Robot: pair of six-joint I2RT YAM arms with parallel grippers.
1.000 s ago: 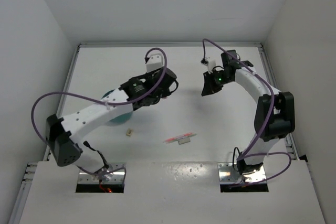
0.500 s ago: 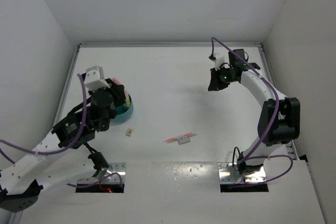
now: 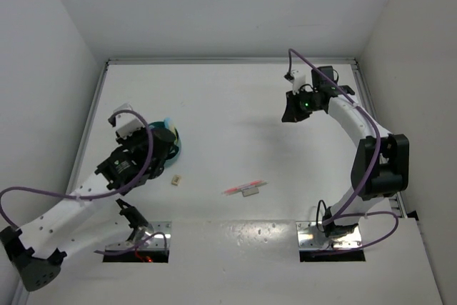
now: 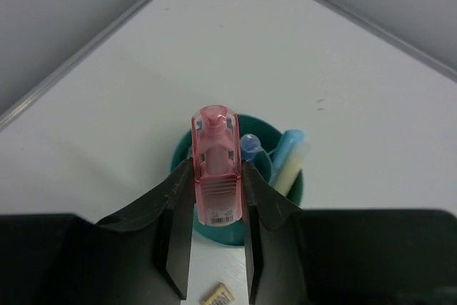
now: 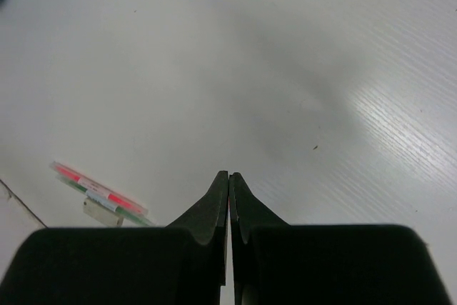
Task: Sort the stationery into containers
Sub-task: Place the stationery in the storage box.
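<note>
**Pink piece held over cup**

Right gripper (image 5: 228,176) is closed, empty and well apart from the cup (image 4: 294,192). Left gripper (image 4: 217,180) is nearer, with the cup just below and ahead of its tips. It clamps the pink piece (image 4: 214,137), long axis along the fingers. Pen (image 5: 96,187) lies behind-left of the right gripper.

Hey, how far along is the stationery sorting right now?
Done: a light-blue marker and a yellow marker stand in the teal cup. In hand: the left gripper clamps a pink piece over that cup, not released. Remaining: the red pen, a small pale piece beside it and the beige eraser lie on the table. The right gripper is shut, empty.
</note>
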